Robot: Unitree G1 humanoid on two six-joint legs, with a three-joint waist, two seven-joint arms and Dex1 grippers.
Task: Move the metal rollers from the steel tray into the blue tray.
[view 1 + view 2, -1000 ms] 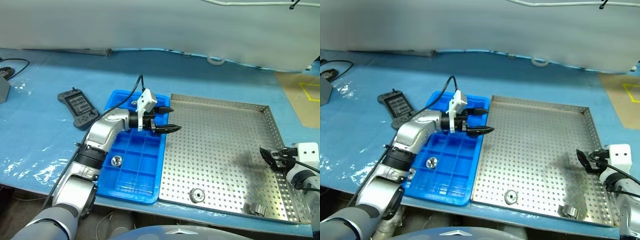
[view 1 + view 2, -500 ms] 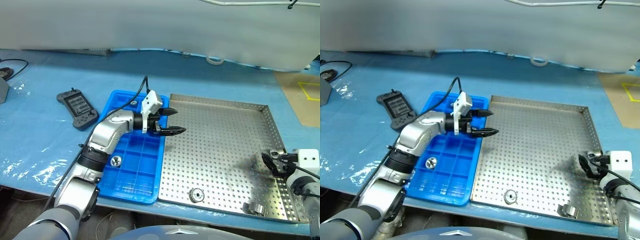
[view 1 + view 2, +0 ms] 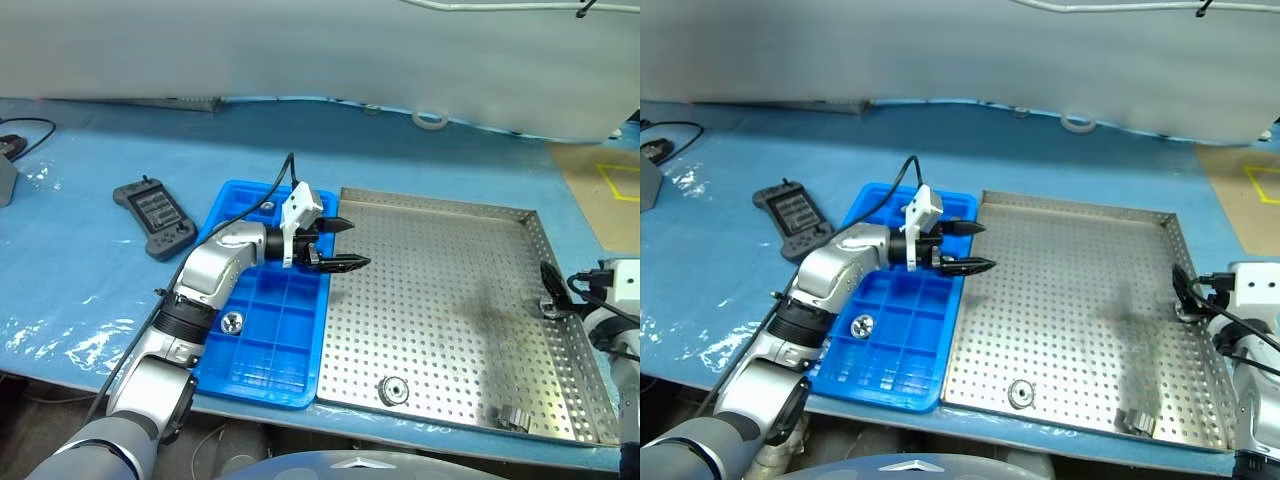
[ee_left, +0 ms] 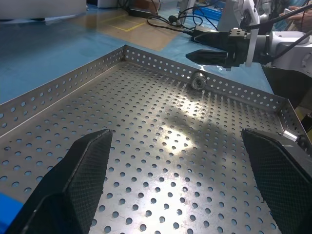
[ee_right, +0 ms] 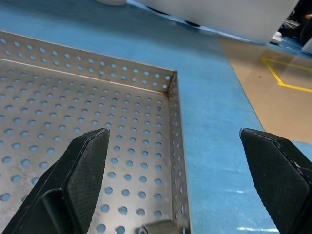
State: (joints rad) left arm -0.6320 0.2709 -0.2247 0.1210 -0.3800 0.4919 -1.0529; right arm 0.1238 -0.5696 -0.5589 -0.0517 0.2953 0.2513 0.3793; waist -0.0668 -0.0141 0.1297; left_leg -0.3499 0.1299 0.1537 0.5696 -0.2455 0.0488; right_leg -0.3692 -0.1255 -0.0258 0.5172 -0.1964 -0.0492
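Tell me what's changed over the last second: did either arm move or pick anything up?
The right gripper lifted and moved away from the robot along the steel tray's right rim, fingers open, holding nothing. The left gripper hangs open at the blue tray's edge, barely shifted. The rollers stayed put: two in the blue tray, three in the steel tray.

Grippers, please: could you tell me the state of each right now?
Left gripper: open, holding nothing.
Right gripper: open, holding nothing.
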